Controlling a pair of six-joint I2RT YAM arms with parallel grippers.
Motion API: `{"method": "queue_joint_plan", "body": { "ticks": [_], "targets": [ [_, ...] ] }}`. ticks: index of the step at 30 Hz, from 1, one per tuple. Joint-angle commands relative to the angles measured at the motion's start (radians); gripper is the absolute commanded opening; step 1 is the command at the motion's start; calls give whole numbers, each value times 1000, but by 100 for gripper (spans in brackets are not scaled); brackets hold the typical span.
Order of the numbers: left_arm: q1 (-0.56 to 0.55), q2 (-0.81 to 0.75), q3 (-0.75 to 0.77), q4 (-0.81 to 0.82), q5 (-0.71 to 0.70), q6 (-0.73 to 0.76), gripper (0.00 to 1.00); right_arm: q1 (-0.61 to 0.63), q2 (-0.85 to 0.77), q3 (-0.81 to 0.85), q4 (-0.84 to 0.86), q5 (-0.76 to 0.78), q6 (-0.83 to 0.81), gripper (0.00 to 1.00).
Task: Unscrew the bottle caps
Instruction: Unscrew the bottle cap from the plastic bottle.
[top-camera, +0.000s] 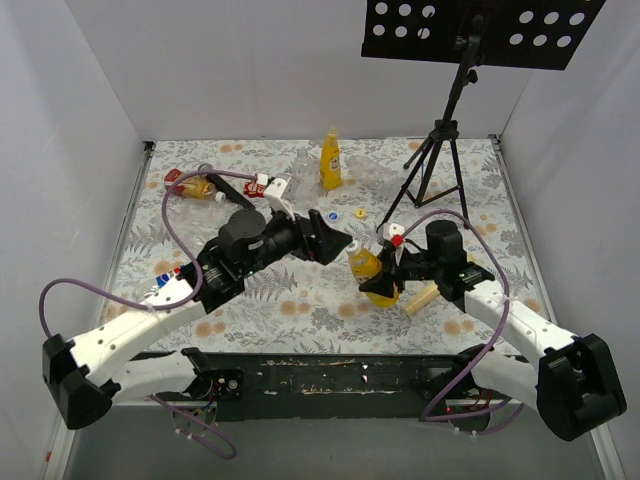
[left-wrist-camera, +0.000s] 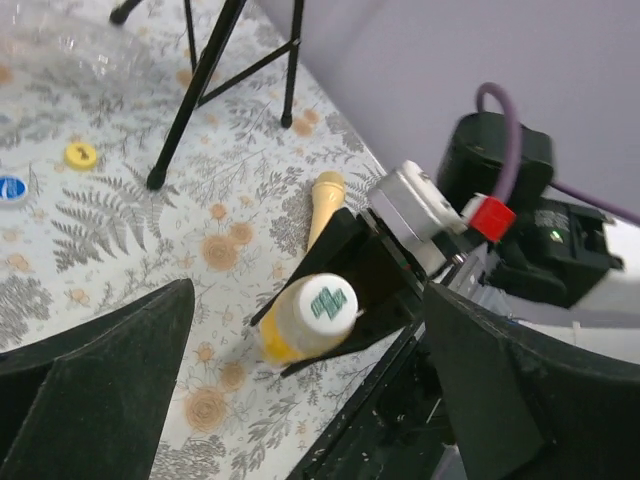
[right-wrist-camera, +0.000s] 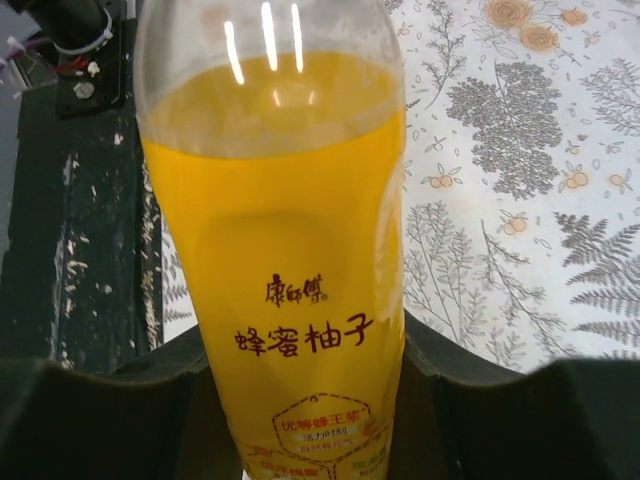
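Right now your right gripper (top-camera: 385, 283) has its jaws clamped around the body of the orange-yellow bottle (top-camera: 372, 272), holding it just off the near middle of the table (top-camera: 300, 310), tilted so the neck points toward the left arm. In the right wrist view the bottle fills the frame and sits snug between both fingers, so that grip looks solid to me.

Your left gripper (top-camera: 335, 243) sits just beside the bottle's top with the jaws spread wide and nothing in them. From the left wrist view the white cap (left-wrist-camera: 329, 303) is dead ahead between the two fingers (left-wrist-camera: 95, 370) but not touched yet. I'd line up straight along the bottle's axis, slide on until the pads sit either side of the cap only, then close and twist. Keep the right arm stiff or the bottle will just spin with you.

Watch the tan cone-shaped stick (top-camera: 420, 297) lying just past the right gripper, it's near if you swing.

Farther out there's a loose yellow cap (top-camera: 359, 213) and a blue-and-white one (top-camera: 333, 216) on the table, then the black tripod (top-camera: 432, 165) whose legs land near your workspace. At the back: an upright yellow bottle (top-camera: 330, 160), clear bottles (top-camera: 300, 172) beside it, and a red-labelled bottle (top-camera: 190, 185) lying far left.
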Motion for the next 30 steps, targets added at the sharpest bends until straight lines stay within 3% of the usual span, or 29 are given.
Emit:
{"method": "queue_joint_plan", "body": {
  "ticks": [1, 6, 13, 22, 30],
  "targets": [
    [10, -148, 21, -72, 144, 213, 98, -96, -40, 37, -195, -217, -309, 1],
    [12, -146, 16, -141, 505, 479, 98, -148, 35, 153, -526, -268, -624, 1],
    [2, -7, -27, -71, 574, 758, 89, -174, 6, 137, -611, -285, -745, 1],
    [1, 105, -18, 173, 641, 777, 87, -197, 11, 133, -665, -295, -822, 1],
    [1, 164, -18, 190, 716, 763, 71, -196, 17, 141, -674, -298, -829, 1]
  ]
}}
